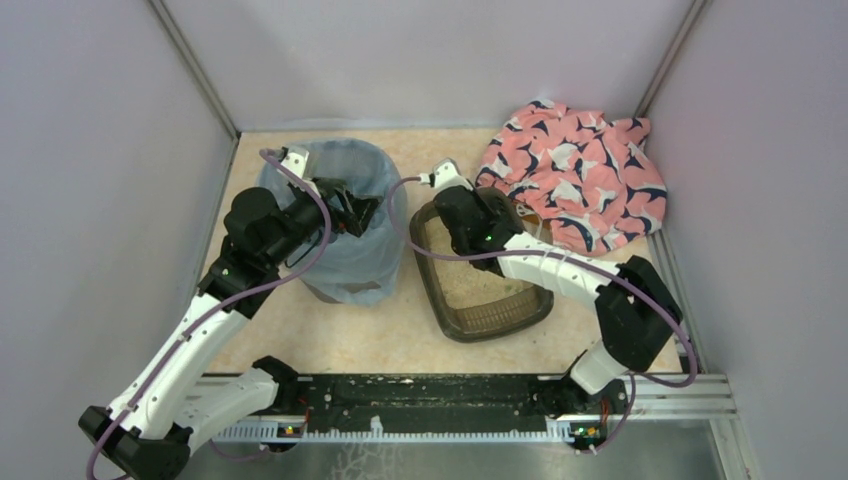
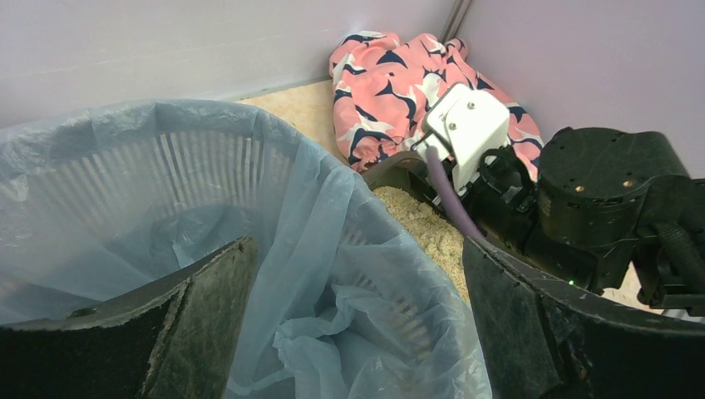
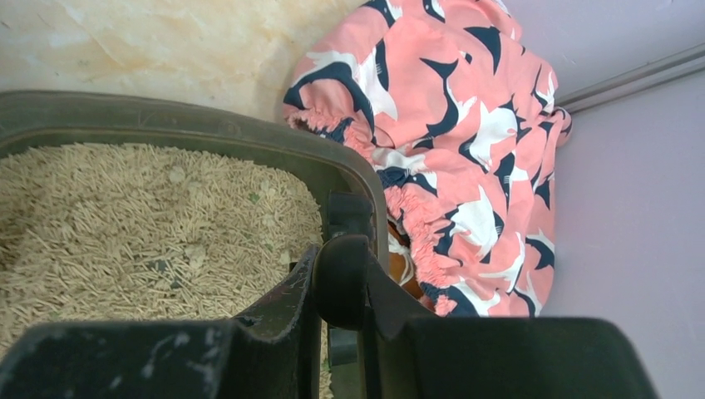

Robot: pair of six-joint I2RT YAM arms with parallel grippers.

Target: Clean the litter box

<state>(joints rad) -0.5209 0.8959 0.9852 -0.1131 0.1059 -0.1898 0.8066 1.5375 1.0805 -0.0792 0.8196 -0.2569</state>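
My right gripper [image 3: 342, 291] pinched narrow on a black handle [image 3: 349, 218] at the rim of the litter box [image 3: 166, 116], my left gripper [image 2: 357, 283] spread wide over the blue-bagged bin [image 1: 350, 270], litter box between bin and pink patterned cloth [image 1: 575, 185].

We see a blue-bagged round bin [image 1: 355, 262], a pink patterned cloth [image 1: 575, 182] heaped far right — and a black handle [image 3: 341, 281].

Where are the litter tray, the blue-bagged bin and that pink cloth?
Dark brown rectangular plastic litter box [image 1: 495, 318]: top view, its near wall.
Round bin lined with translucent blue bag [image 1: 350, 262]: top view, bagged front side.
Pink patterned cloth [image 1: 580, 180]: top view, its middle.
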